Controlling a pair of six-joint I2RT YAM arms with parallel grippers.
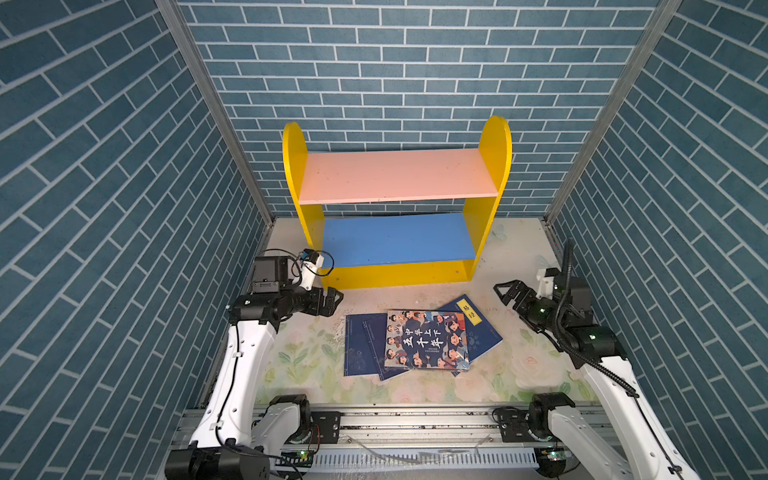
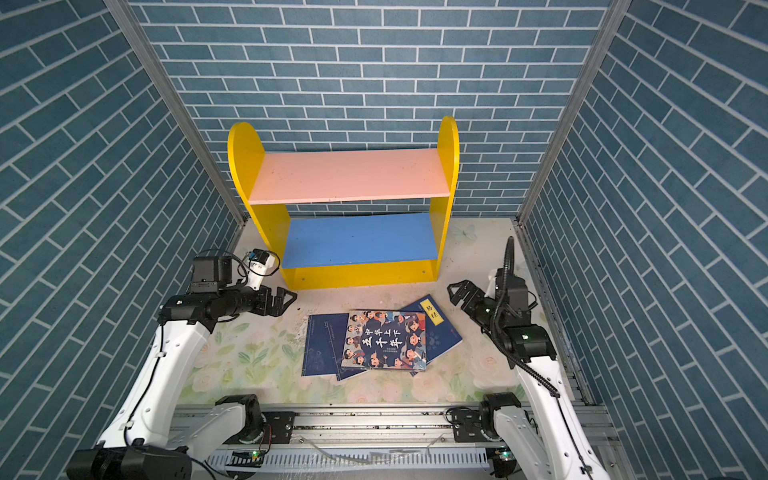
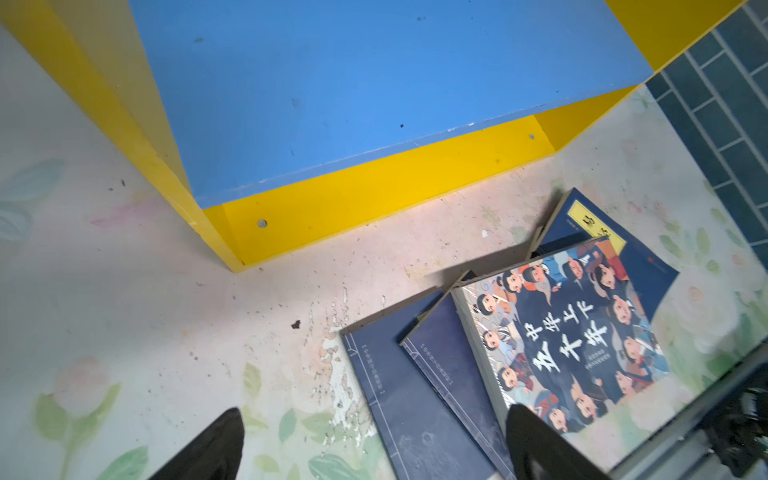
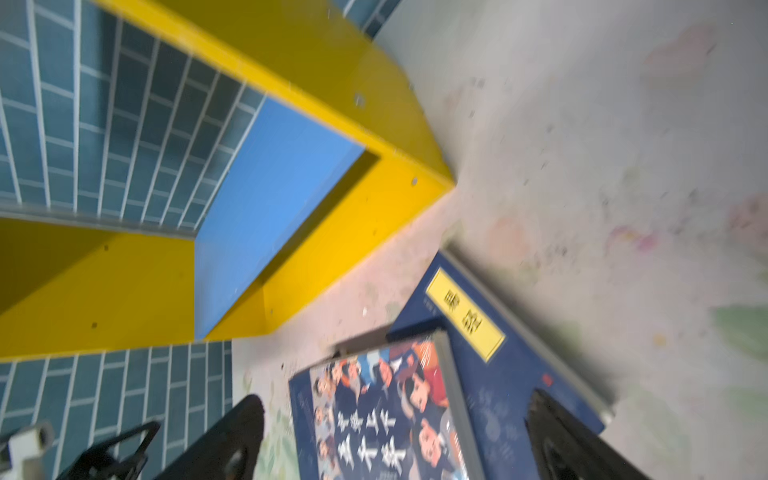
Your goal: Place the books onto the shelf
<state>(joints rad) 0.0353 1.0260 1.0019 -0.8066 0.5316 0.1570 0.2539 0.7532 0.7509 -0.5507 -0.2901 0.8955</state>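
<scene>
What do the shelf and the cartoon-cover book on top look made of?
Shelf: looks like painted or laminated board, matte; flat panels, pale cut edges, screw dots in the yellow base. Cartoon-cover book: paper, going by the thick pale page block at its side; cover seems glossy, perhaps film-wrapped, from glare streaks near one corner.

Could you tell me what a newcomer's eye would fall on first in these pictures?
The bright shelf stands out first: yellow sides, pink upper board and blue lower board, against the back wall, with nothing on it. In front of it lies a loose pile of books, the cartoon-faced thick book on top. The left gripper and right gripper flank the pile, both open.
</scene>
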